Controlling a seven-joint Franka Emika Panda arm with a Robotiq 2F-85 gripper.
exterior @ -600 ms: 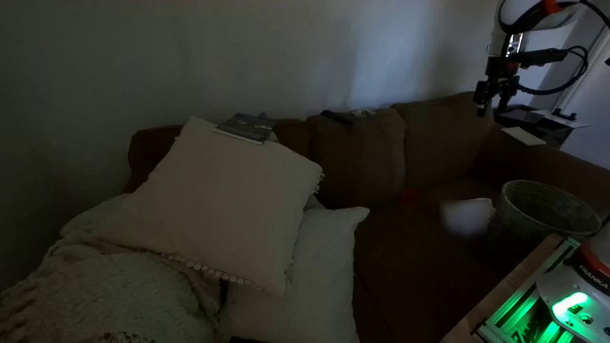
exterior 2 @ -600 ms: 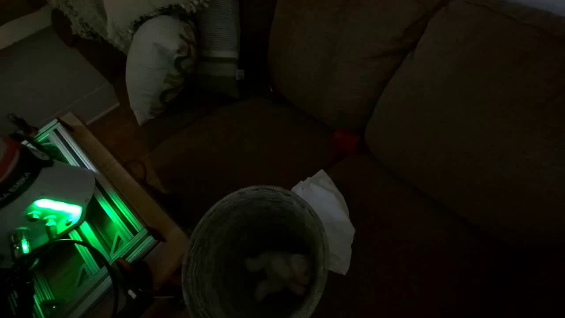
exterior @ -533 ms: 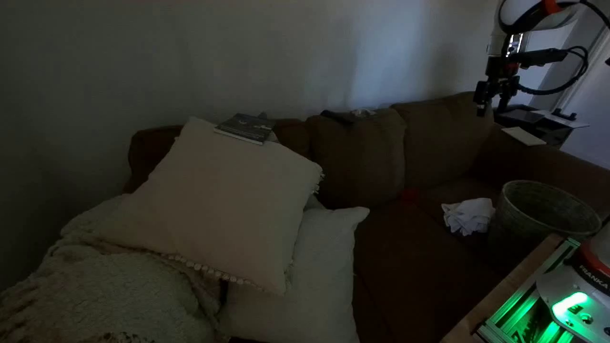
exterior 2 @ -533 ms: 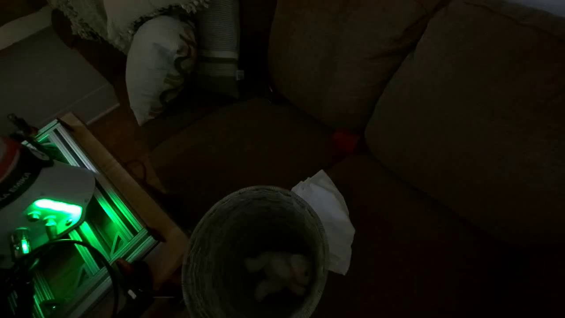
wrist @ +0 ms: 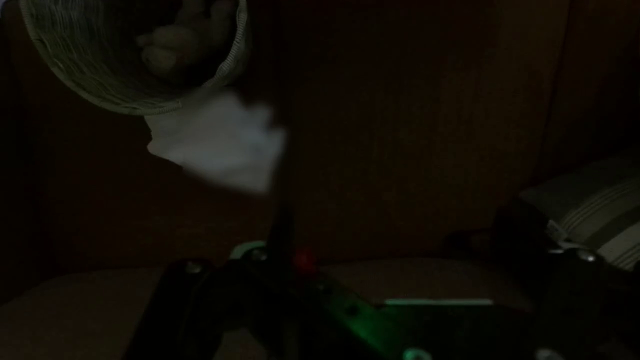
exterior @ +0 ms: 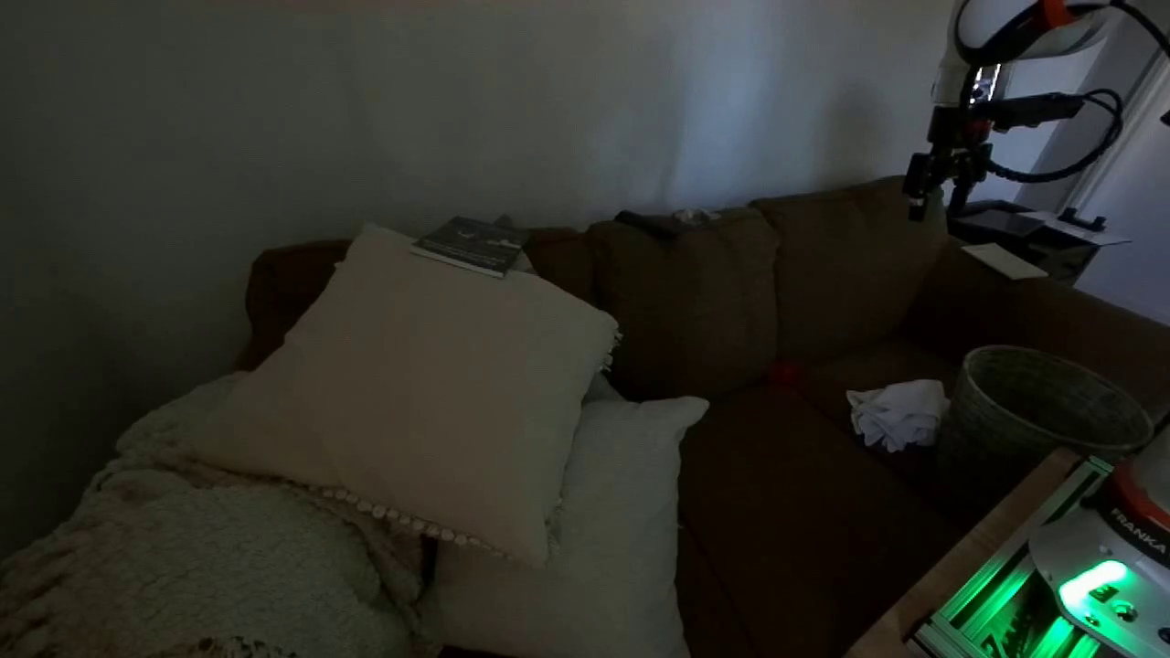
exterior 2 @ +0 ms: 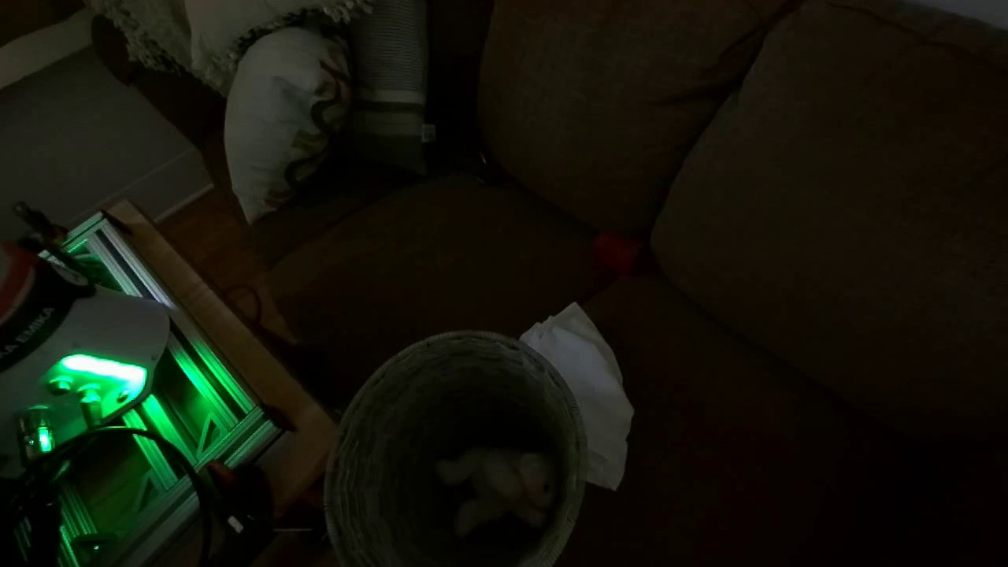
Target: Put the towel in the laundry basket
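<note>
The coming move turns on the drop and slant from the claw (exterior: 936, 210) to the towel (exterior: 900, 414). The claw hangs high, well above the seat of the sofa (exterior: 777, 493), its two fingers (exterior: 917, 194) spread apart with nothing seen between them, while the white towel lies crumpled on that seat, just beside the laundry basket (exterior: 983, 446). In the wrist view the towel, blurred, shows up and to the left of the fingers, whose tips stand nearer the back cushions (exterior: 850, 274) there; so the claw most likely has to travel away from the sofa back, toward the basket, as well as down. In an exterior view the towel (exterior 2: 591, 394) runs longest along the basket's rim, and the basket hides some of it; whether the two touch cannot be told. The end away from the rim looks the better place to pinch, since a finger lowered on the basket side might catch the wall. With the towel outside the basket, the task seems to stand at the approach, the grasp not yet made. A pale soft toy (exterior 2: 500, 484) lies inside the basket, and the lift will probably need to clear the rim before the towel can join it.
</note>
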